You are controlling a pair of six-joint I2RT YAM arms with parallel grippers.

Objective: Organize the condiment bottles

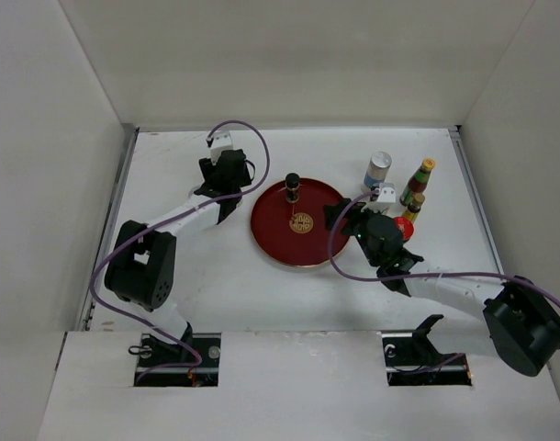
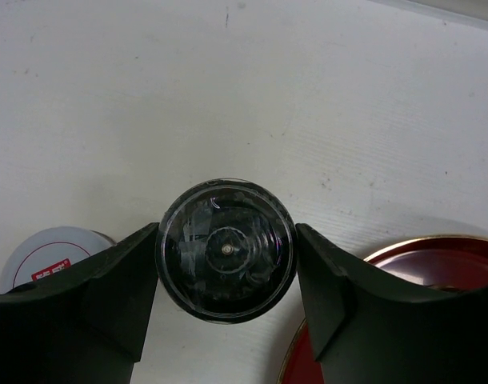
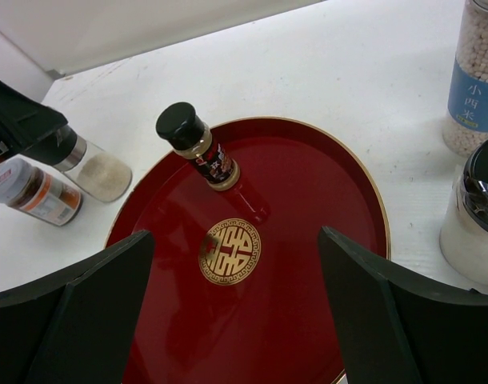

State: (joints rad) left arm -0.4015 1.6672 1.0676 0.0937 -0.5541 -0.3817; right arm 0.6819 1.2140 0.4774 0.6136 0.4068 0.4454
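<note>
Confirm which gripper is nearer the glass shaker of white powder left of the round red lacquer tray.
Left: the left gripper straddles the shaker, a finger each side of its lid; the right gripper is across the tray, over its right edge.

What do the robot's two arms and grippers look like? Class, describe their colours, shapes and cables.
The left arm and the right arm each have white tubular links between bulky black joints. A thin purple cable loops along each arm. Each wrist carries a small white camera block. The left gripper and the right gripper each have two broad, matte black, wedge-shaped fingers. No markings show.
</note>
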